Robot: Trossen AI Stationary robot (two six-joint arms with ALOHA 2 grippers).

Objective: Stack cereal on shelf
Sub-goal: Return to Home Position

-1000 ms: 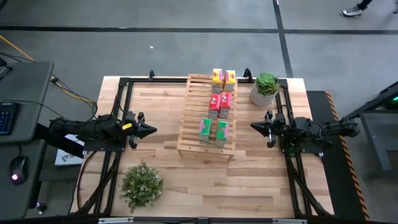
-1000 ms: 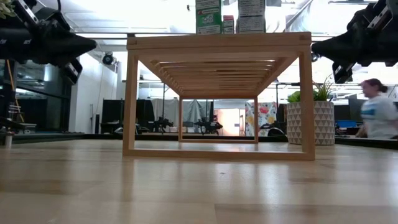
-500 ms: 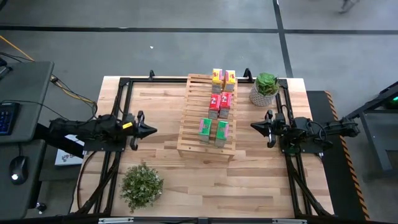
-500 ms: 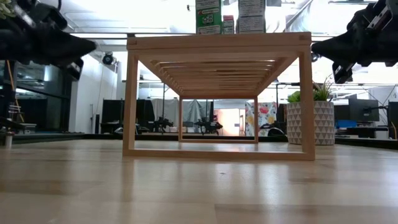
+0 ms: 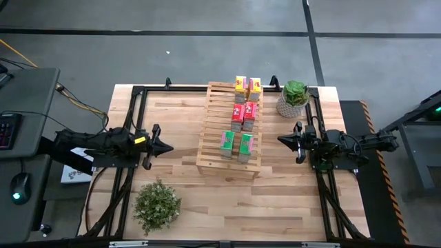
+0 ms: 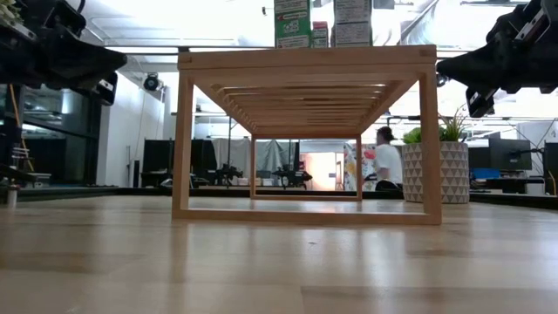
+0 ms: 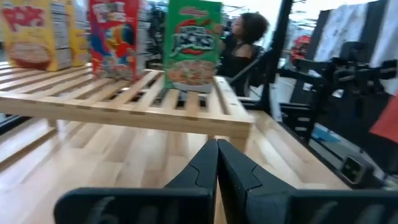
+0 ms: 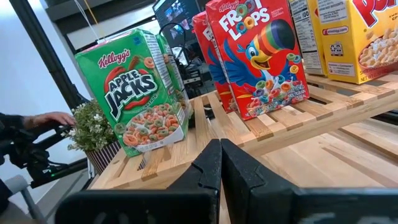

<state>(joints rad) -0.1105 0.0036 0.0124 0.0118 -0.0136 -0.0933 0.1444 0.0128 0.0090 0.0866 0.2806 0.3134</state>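
The light-wood slatted rack (image 5: 210, 131) stands mid-table on its legs (image 6: 181, 139). Six cereal boxes stand upright on its top in three pairs: yellow (image 5: 240, 85) at the far end, red (image 5: 238, 112) in the middle, green (image 5: 227, 141) at the near end. The right wrist view shows a green box (image 8: 140, 93) and a red box (image 8: 258, 56). My left gripper (image 5: 169, 146) hovers shut left of the rack, pointing at it (image 7: 217, 146). My right gripper (image 5: 280, 139) hovers shut right of the rack (image 8: 221, 146). Neither touches anything.
A potted green plant (image 5: 295, 96) stands at the rack's far right corner. A leafy bush (image 5: 157, 204) sits near the table's near left corner. Bare plank tabletop (image 5: 289, 193) lies in front of the rack and beside it. A person (image 6: 384, 161) shows in the room behind.
My left gripper has shifted slightly toward the table's near edge and stays shut. A person has walked across the room behind the table.
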